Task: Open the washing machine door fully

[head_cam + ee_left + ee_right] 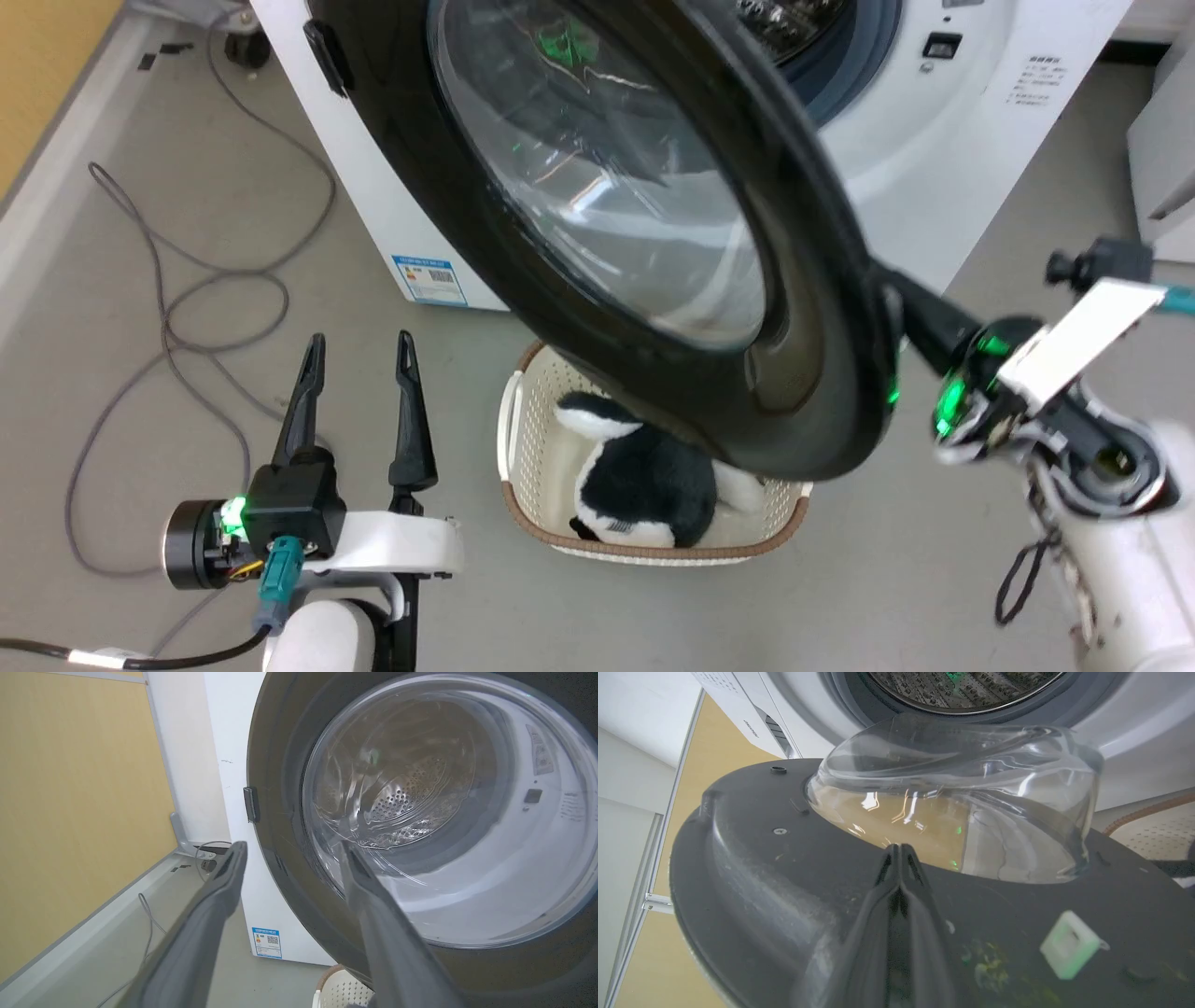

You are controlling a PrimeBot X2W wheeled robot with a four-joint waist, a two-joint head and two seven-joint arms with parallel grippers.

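Left hand [360,347] points forward, fingers spread wide; right hand [900,855] reaches ahead, fingers pressed together.

A cream perforated plastic basket with a brown rim [534,448] is sitting on the grey floor [840,597], and a black-and-white plush toy [644,485] is lying inside it. Loose grey cables [168,327] are trailing in loops across the floor beside a yellow wall panel [70,812].

One washing machine [934,187], one door [401,159], one basket [523,439], one plush toy [644,476] — two tools [362,341] [901,851]
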